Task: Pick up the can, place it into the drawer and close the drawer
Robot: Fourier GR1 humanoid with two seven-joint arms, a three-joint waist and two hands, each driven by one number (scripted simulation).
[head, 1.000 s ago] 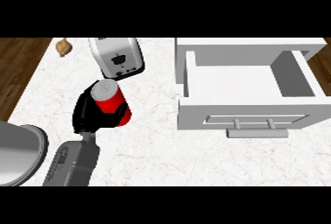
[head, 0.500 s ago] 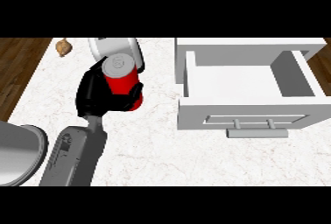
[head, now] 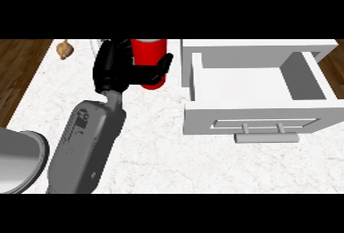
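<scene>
The red can (head: 149,58) stands upright in the head view, just left of the open drawer, its top cut off by the view's upper edge. My left hand (head: 114,68) is curled round it, thumb across its front, fingers hiding its left side. The grey forearm runs down to the lower left. The white drawer (head: 259,119) is pulled out at the right; the inside shows nothing in it, and a bar handle (head: 265,136) sits on its front. My right hand shows nowhere.
A grey rounded metal vessel (head: 17,159) sits at the lower left edge. A small brown object (head: 64,49) lies at the far left by the counter's edge. The white marble counter (head: 201,168) spreads in front of the drawer; wood (head: 17,77) borders it at left.
My left hand has carried the can away from me and to the right, closer to the drawer's left wall. The can now stands more upright.
</scene>
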